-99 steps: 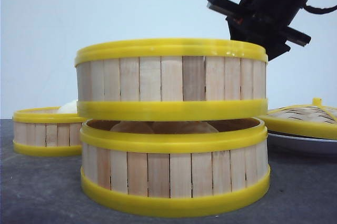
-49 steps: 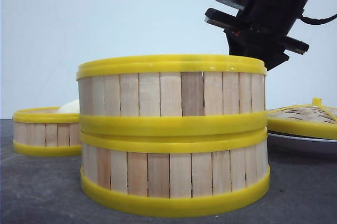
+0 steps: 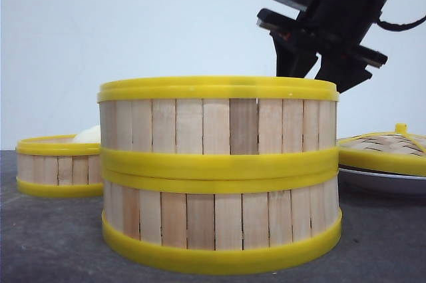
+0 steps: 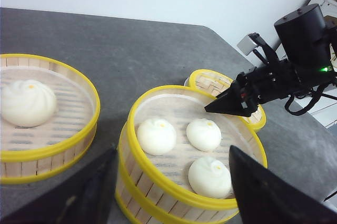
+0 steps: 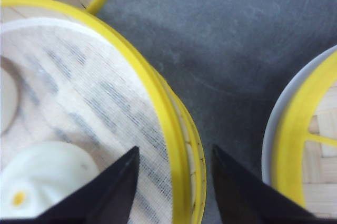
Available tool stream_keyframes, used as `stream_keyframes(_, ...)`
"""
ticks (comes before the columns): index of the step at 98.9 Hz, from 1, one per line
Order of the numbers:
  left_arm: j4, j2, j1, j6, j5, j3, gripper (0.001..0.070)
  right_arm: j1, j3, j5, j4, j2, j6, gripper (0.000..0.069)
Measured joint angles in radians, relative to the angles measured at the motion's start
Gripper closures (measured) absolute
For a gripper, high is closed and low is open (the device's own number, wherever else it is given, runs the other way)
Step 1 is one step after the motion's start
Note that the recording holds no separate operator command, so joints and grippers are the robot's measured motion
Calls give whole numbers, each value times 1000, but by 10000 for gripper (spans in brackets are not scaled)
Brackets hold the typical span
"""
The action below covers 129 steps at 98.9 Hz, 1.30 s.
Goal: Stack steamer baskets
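Baskets: upper basket (image 3: 217,123) now seated on lower basket (image 3: 219,223); our right gripper (image 5: 171,182), jaws apart, straddles its rim, one basket left.

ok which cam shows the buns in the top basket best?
Left wrist view: it looks down into the top basket and shows all three buns on the liner. The right wrist view catches only part of one bun and a sliver of another. The front view shows just the basket walls, with no buns in that basket visible.

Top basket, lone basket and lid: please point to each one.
top basket (image 3: 216,126), front view, slat wall
lone basket (image 3: 56,166), front view, slat wall
lid (image 3: 383,150), front view, woven top
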Motion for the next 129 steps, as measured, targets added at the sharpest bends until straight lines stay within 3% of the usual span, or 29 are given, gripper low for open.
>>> stream_keyframes(10, -3, 0, 0, 0, -3, 0, 316, 0, 8, 0, -8, -89, -6, 414)
stream_keyframes(17, -4, 1, 0, 0, -34, 0, 316, 0, 27, 0, -15, -169, -7, 413)
stream_keyframes(48, 78, 183, 4, -23, -364, 6, 316, 16, 45, -10, -84, -481, -7, 413)
stream_keyframes(62, 130, 379, 39, -24, -448, 77, 344, 36, 45, -10, -134, -537, -7, 413)
stream_keyframes(98, 148, 942, 140, -39, -464, 339, 367, 83, 45, -11, -203, -558, -7, 413)
stream_keyframes(129, 137, 1217, 167, -85, -463, 385, 367, 111, 45, -10, -203, -558, -7, 413)
